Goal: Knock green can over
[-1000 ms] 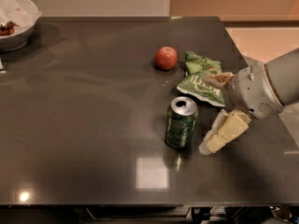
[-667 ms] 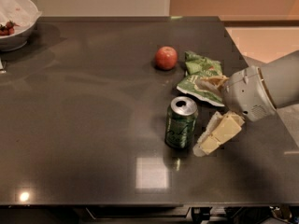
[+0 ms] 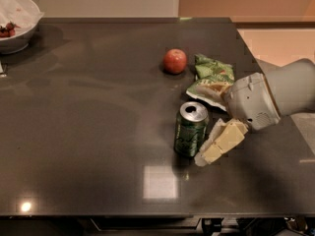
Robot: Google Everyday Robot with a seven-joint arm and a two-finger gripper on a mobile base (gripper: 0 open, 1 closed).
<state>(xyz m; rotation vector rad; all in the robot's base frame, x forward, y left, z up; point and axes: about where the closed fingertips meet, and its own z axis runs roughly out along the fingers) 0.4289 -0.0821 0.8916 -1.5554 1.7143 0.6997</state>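
The green can [image 3: 190, 130] stands upright on the dark table [image 3: 88, 132], right of centre, its silver top with the opening facing up. My gripper [image 3: 212, 149] comes in from the right on a grey-white arm [image 3: 275, 95]. Its pale yellow fingers [image 3: 224, 140] sit low by the table, right beside the can's right side, touching or nearly touching it. The gripper holds nothing that I can see.
A flat crinkled green chip bag [image 3: 212, 80] lies just behind the can and the gripper. A red apple [image 3: 175, 61] sits left of the bag. A white bowl [image 3: 15, 26] with dark food stands at the far left corner. The table's right edge is near the arm.
The gripper has moved left, closer to the can's right side. The can still stands upright in the same spot.
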